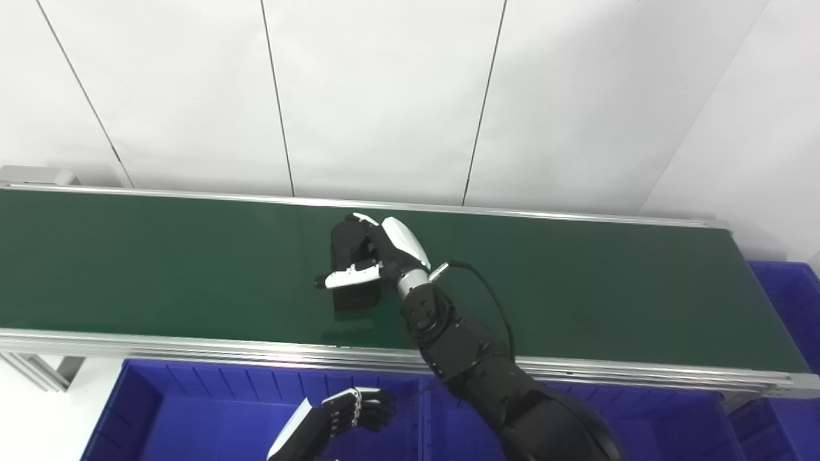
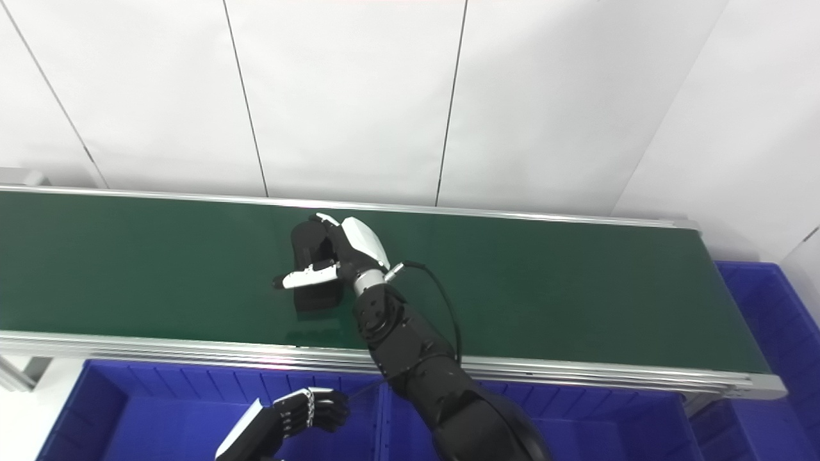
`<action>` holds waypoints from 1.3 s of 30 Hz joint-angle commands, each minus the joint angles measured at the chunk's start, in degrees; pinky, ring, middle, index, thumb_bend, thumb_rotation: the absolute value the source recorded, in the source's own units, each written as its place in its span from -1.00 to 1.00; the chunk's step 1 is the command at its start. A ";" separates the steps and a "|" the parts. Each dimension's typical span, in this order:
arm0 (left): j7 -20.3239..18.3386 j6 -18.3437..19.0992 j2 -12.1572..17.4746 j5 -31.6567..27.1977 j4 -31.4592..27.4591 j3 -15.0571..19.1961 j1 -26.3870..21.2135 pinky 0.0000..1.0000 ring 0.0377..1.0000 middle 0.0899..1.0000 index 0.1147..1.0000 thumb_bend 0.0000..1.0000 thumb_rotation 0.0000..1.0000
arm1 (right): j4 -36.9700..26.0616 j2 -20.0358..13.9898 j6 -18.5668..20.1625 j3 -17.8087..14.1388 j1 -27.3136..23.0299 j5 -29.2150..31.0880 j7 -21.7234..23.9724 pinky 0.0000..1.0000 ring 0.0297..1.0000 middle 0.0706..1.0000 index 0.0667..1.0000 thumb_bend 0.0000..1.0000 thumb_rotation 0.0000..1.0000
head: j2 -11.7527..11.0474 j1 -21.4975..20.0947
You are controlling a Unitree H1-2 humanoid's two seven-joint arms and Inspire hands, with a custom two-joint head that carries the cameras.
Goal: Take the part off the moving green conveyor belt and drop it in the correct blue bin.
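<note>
A black block-shaped part [image 1: 354,298] lies on the green conveyor belt [image 1: 160,256], near its middle. My right hand [image 1: 384,253] reaches over the belt and is on the part: its fingers curl over the far end and its white thumb lies across the top. The part still rests on the belt. It also shows in the right eye view [image 2: 317,298] under the right hand [image 2: 349,250]. My left hand [image 1: 349,413] hangs low over a blue bin with its fingers curled and holds nothing.
A blue bin [image 1: 192,410] stands below the belt's front rail at the left, another [image 1: 672,422] beside it to the right, and a third [image 1: 788,294] at the belt's right end. A white panelled wall stands behind the belt.
</note>
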 commanded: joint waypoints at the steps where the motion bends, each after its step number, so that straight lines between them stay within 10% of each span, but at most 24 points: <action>1: 0.75 -2.05 0.57 -0.11 -2.02 -0.23 0.01 0.30 0.33 0.33 0.36 0.74 -0.20 | 0.50 1.66 -4.78 0.03 -2.95 0.02 -2.79 0.39 0.57 0.64 0.69 0.82 -0.39 | -0.04 0.06; 6: 1.19 -2.05 0.84 -0.31 -2.66 -0.61 0.25 0.29 0.32 0.32 0.35 0.75 -0.20 | 2.70 2.95 -6.63 -1.35 -2.99 1.07 -8.08 0.18 0.35 0.45 0.50 0.40 -0.77 | 0.15 0.21; 9: 1.12 -2.04 0.91 -0.58 -2.77 -0.63 0.29 0.30 0.33 0.33 0.35 0.75 -0.22 | 3.04 3.59 -7.38 -2.52 -2.75 1.81 -11.76 -0.53 -0.42 -0.07 0.19 0.11 -0.98 | 0.24 0.15; 12: 1.29 -2.05 1.31 -0.23 -2.76 -0.80 -0.02 0.30 0.34 0.34 0.36 0.73 -0.19 | 3.21 3.87 -6.87 -2.79 -2.60 1.58 -14.58 -0.67 -0.58 -0.13 0.01 0.08 -1.00 | 0.25 0.13; 18: 0.79 -2.06 1.42 -1.00 -1.73 -0.50 -0.90 0.30 0.33 0.33 0.35 0.72 -0.20 | 2.80 3.55 -9.00 -2.99 -1.41 1.52 -18.79 -0.34 -0.10 0.04 -0.09 -0.02 -1.00 | -0.05 -0.16; 28: -3.37 -2.06 0.54 -4.84 1.85 2.09 -2.49 0.28 0.32 0.33 0.35 0.76 -0.28 | -2.60 2.13 -13.07 -4.32 2.37 2.01 -23.02 -0.28 -0.06 -0.02 -0.12 -0.01 -1.00 | -0.56 -0.74; 39: -5.48 -2.05 -0.09 -5.52 2.27 4.14 -3.05 0.23 0.30 0.32 0.36 0.80 -0.23 | -33.20 -1.97 -9.46 -7.91 18.63 2.03 -20.64 -0.31 -0.11 0.01 -0.12 -0.02 -1.00 | 1.31 -1.57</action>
